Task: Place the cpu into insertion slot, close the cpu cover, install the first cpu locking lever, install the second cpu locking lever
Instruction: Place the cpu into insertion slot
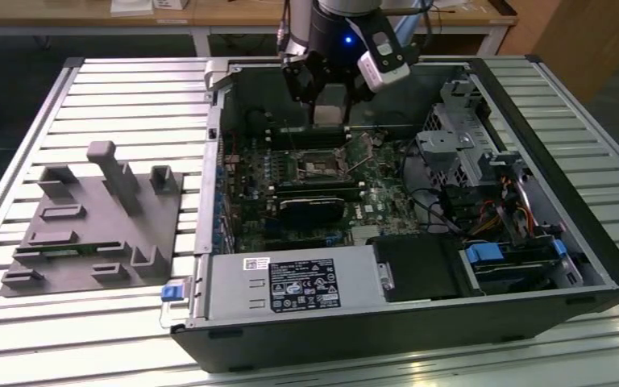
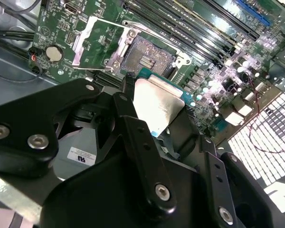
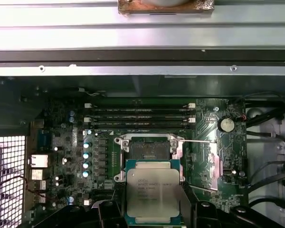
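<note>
A: Slatted metal table (image 1: 126,89) with an open PC case (image 1: 396,339) on it, centre-right in the exterior view. Gripper (image 1: 331,105) is upper middle, over the board.
B: Holding?
A: Clamped on the cpu (image 3: 153,197) by its edges, held flat, I'd guess so it seats square. It's near the insertion slot (image 3: 148,149) but not in it.
B: Cover?
A: The cpu cover (image 2: 123,47) is flipped back beside the socket, so the slot is bare. A lever rod (image 3: 199,140) lies along it.
B: Obstructions?
A: Memory slots (image 3: 140,118) are just beside the socket. A black card (image 1: 309,211) sits below it in the exterior view. Grey fixture (image 1: 94,226) is far left, well apart.
</note>
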Available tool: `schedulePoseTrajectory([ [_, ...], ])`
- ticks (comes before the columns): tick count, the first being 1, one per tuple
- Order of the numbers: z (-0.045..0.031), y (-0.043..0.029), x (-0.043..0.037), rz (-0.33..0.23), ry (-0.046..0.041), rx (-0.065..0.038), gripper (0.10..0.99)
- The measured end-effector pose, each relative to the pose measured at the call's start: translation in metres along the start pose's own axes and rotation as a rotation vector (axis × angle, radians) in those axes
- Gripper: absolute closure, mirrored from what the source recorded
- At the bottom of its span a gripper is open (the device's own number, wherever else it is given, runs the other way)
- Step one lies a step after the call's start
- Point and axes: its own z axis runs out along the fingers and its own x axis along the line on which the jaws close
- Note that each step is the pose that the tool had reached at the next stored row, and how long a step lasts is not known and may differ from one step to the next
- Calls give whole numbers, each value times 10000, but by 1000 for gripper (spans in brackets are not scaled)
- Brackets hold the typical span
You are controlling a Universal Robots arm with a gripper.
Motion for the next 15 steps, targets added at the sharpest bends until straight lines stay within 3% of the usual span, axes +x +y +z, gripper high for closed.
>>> schedulePoseTrajectory([
  [8, 101, -9, 1, -1, -10, 1, 549],
  [15, 195, -18, 7, -8, -76, -2, 549],
])
